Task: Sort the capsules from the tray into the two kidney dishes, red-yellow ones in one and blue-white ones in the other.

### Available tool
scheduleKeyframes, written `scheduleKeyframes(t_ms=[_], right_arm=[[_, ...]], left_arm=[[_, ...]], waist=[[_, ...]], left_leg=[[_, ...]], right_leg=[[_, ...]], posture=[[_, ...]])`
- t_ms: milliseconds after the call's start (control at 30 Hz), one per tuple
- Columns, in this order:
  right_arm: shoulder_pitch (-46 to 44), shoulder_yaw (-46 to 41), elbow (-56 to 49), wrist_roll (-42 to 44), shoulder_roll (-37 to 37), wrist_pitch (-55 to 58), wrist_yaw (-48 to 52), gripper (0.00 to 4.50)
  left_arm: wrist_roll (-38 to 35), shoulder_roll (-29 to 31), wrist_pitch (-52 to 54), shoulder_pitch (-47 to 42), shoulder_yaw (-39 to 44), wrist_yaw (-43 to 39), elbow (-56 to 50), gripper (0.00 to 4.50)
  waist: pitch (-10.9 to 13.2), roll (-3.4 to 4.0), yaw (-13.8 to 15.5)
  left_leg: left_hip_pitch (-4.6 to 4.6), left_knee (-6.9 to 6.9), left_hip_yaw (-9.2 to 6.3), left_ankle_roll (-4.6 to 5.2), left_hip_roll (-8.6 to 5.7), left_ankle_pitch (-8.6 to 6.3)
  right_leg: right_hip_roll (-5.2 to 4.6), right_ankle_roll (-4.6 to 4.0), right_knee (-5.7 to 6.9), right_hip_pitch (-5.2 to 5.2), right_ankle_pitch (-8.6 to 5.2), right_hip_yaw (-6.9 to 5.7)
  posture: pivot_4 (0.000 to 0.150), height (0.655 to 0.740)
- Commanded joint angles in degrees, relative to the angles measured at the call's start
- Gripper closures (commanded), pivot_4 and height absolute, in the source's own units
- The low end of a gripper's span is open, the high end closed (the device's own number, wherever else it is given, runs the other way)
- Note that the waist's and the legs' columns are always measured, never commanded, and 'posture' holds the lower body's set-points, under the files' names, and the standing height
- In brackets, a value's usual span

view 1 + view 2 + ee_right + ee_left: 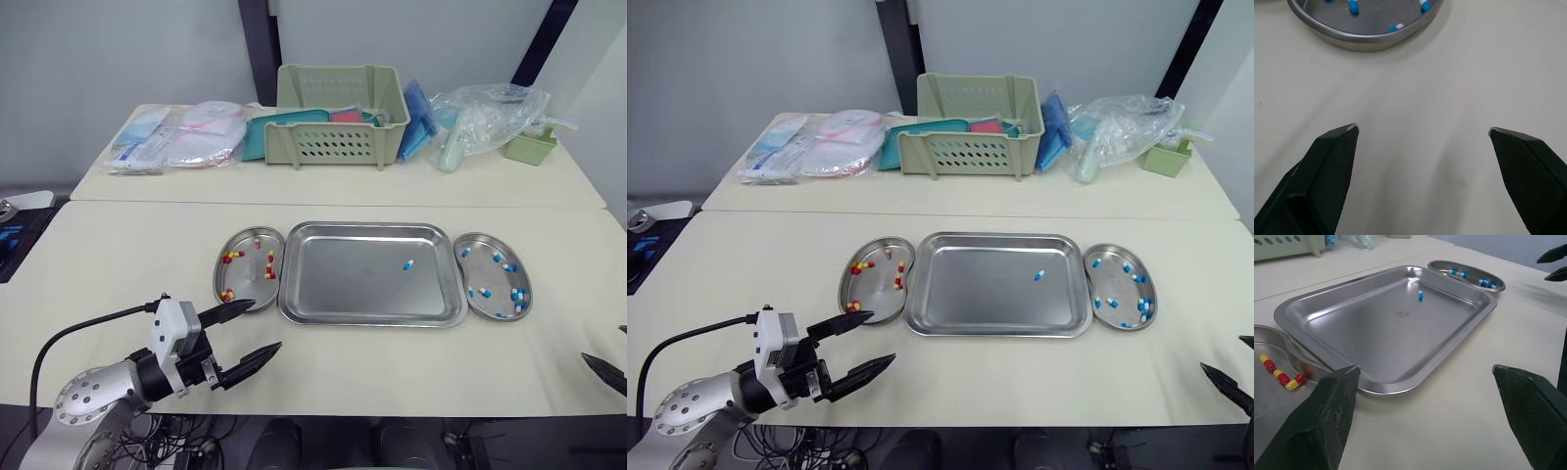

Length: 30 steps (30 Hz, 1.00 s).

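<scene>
Now | left end effector [265, 325] wide | right end effector [1422, 128] wide | tray [338, 289] stamp [1400, 313] unreadable

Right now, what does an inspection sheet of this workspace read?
Surface: cream table, bare in front of the tray.
Job's things: tray holds one blue-white capsule; left kidney dish has red-yellow capsules, right kidney dish blue-white capsules.
Clutter: basket, packets, clear bag on rear table.
Grippers: left gripper open near left kidney dish; right gripper open over bare table.
Cables: black cable at left arm.
Surroundings: grey wall.
</scene>
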Motion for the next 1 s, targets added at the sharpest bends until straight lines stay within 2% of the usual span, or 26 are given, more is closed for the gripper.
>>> scheduleKeyframes(t_ms=[33,367,633,867,1000], right_arm=[[1.5,-2.5,-2.6,1.0,0.5,-0.2,0.3,0.00],[5.1,-2.8,-8.7,3.8,0.8,4.9,2.0,0.00],[5.9,-1.3,-23.2,9.7,1.1,12.9,2.2,0.00],[-0.3,9.6,-41.1,14.5,3.7,20.5,-6.6,0.00],[-6.7,17.7,-45.8,13.4,6.9,24.0,-15.3,0.00]], left_arm=[[1.2,-1.3,-3.7,-1.0,-1.8,-1.3,2.1,0.03],[3.1,-2.7,-9.0,-0.8,-3.7,-1.9,5.1,0.03],[3.5,-3.4,-10.6,-1.6,-4.8,-1.5,5.9,0.03],[3.5,-3.9,-12.3,-2.0,-5.4,-1.6,6.5,0.03],[3.6,-3.9,-12.9,-1.8,-5.7,-1.4,6.4,0.03]], waist=[[0.0,0.01,0.0],[0.0,0.05,0.0],[0.0,0.07,0.1],[0.0,0.05,0.1],[0.0,0.04,0.0]], left_leg=[[0.00,0.00,0.00,0.00,0.00,0.00],[0.00,0.00,-0.01,0.00,0.00,0.00],[-0.02,0.00,-0.03,0.00,0.00,0.00],[-0.04,0.02,-0.09,0.00,0.01,0.00],[-0.04,0.02,-0.15,0.00,0.02,0.00]], right_leg=[[0.00,0.00,0.00,0.00,0.00,0.00],[0.00,0.00,-0.01,0.00,0.00,0.00],[0.00,0.00,-0.01,0.01,0.00,-0.03],[0.01,0.01,0.00,0.01,0.00,-0.07],[0.02,0.00,0.02,0.00,0.00,-0.11]], posture=[[0.150,0.7400],[0.150,0.7400],[0.150,0.7400],[0.150,0.7400],[0.150,0.7400]])
